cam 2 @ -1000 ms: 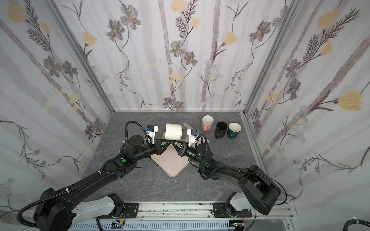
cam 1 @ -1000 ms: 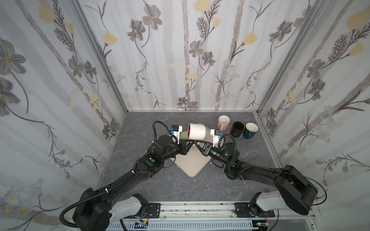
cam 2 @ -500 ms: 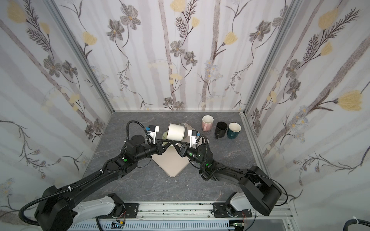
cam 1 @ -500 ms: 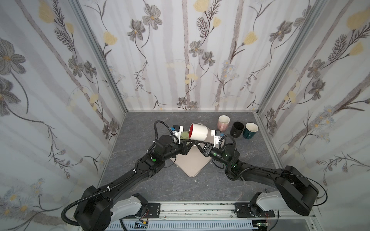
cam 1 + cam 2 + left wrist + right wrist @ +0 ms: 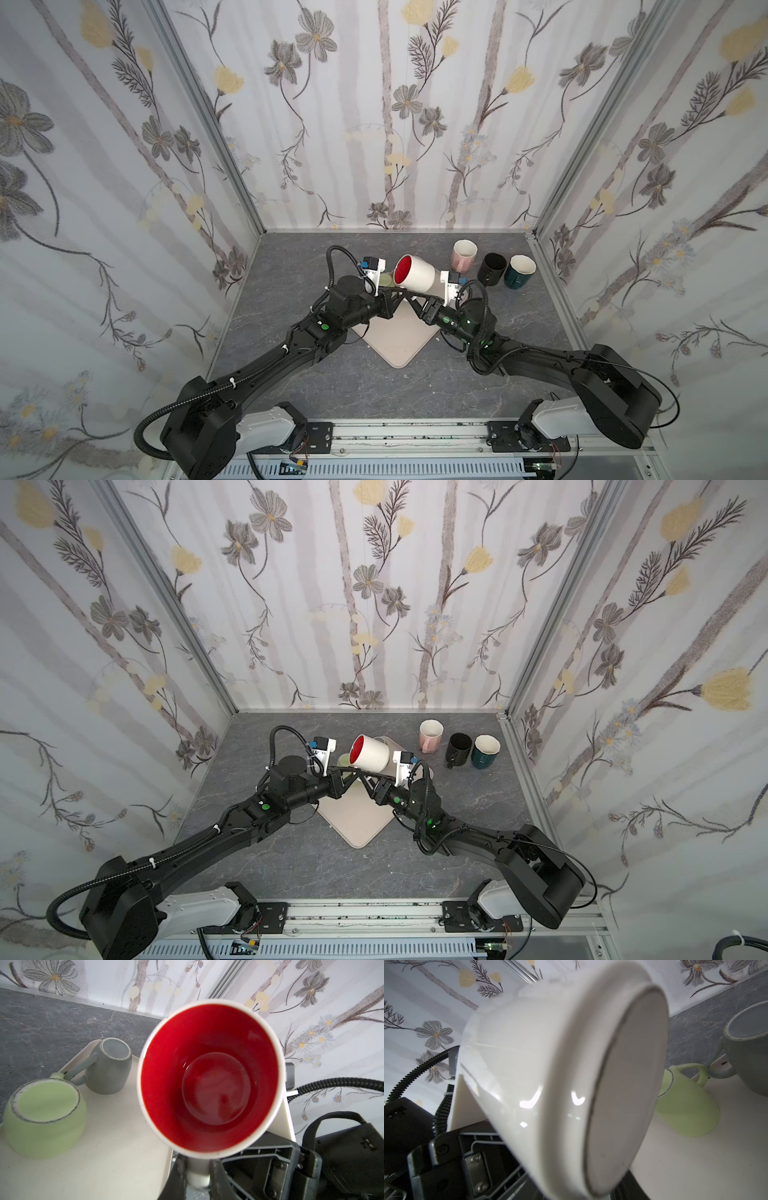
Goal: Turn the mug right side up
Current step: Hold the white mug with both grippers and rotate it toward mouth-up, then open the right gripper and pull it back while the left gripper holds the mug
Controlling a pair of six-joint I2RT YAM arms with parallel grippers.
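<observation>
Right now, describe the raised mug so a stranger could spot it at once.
Find the beige tray in the middle of the grey table. Above its far corner, the white mug hangs tilted in mid-air. It alone shows a red inside; the green mug and grey mug sit upside down on the tray.

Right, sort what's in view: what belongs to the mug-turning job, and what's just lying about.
In the job: white mug, tilted; left gripper, shut on its handle.
Lying about: green mug and grey mug, upside down on the tray; pink mug, black mug, teal mug, upright.
</observation>
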